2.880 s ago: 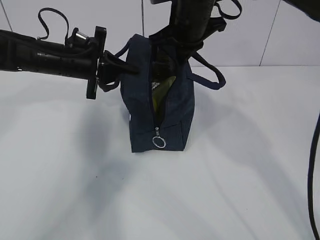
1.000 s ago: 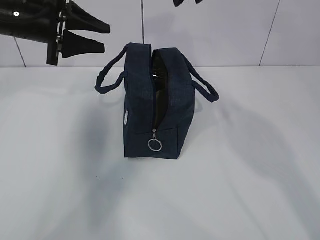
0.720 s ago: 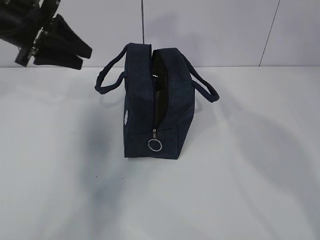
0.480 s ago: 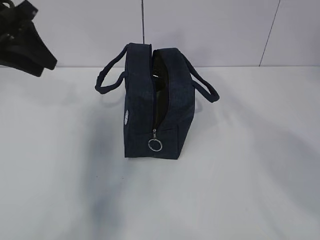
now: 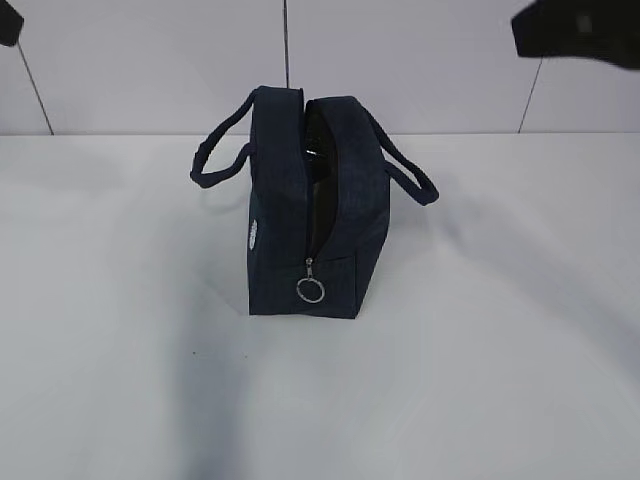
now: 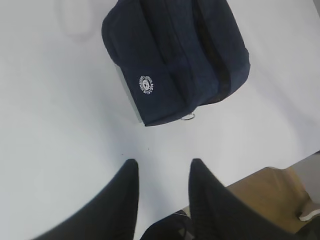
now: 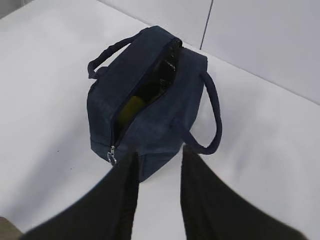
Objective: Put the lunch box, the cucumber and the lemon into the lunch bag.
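The navy lunch bag (image 5: 305,210) stands upright mid-table, top zipper open, ring pull (image 5: 311,290) hanging at the near end. It also shows in the left wrist view (image 6: 175,55) with its white logo (image 6: 147,85), and in the right wrist view (image 7: 150,100). Through the opening a yellow patch, the lemon (image 7: 131,107), lies inside. The lunch box and the cucumber are hidden. My left gripper (image 6: 162,165) is open and empty, high over the table near the bag's end. My right gripper (image 7: 159,152) is open and empty high to the right of the bag.
The bag's two loop handles (image 5: 215,160) (image 5: 410,175) droop to either side. White table (image 5: 480,330) all around, white tiled wall (image 5: 420,60) behind. The table's edge and a wooden floor (image 6: 270,185) show in the left wrist view. Dark arm parts sit in the exterior view's top corners (image 5: 575,30).
Both grippers have let go of the bag. The left arm has drawn back up and left almost out of the exterior view. A dark part of the right arm now shows at top right.
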`<state>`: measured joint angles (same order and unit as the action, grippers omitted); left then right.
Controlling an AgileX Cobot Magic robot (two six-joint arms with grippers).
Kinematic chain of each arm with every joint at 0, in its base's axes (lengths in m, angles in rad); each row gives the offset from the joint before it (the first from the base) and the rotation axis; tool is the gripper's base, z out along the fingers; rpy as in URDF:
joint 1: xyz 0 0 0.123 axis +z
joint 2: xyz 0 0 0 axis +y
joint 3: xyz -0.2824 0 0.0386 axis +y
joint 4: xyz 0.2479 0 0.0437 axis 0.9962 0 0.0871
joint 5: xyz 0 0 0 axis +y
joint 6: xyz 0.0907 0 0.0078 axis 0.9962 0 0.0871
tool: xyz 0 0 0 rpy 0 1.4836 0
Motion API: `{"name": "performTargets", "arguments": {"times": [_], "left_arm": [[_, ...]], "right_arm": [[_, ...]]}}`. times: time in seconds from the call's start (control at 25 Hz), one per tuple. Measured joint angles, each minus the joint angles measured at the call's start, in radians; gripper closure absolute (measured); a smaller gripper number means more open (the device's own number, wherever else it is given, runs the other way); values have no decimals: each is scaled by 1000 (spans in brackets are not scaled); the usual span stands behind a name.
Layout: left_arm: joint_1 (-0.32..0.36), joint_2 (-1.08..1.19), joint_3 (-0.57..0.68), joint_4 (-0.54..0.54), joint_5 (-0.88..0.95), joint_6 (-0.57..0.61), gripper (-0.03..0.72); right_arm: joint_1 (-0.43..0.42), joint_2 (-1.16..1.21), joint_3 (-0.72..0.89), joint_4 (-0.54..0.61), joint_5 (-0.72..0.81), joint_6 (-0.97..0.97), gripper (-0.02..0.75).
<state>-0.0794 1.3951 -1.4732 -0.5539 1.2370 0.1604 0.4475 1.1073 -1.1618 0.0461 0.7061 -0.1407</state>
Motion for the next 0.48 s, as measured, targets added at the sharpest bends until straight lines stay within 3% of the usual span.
{"name": "performTargets", "arguments": {"times": [0.28,0.48], "left_arm": [[0,-193,134,76,6,-2,447],[0,-326,281,184,12,-2,448]], "right_arm": [[0,-122,299,122,-262,-2,501],[0,-84,354,143,-334,-2,501]]}}
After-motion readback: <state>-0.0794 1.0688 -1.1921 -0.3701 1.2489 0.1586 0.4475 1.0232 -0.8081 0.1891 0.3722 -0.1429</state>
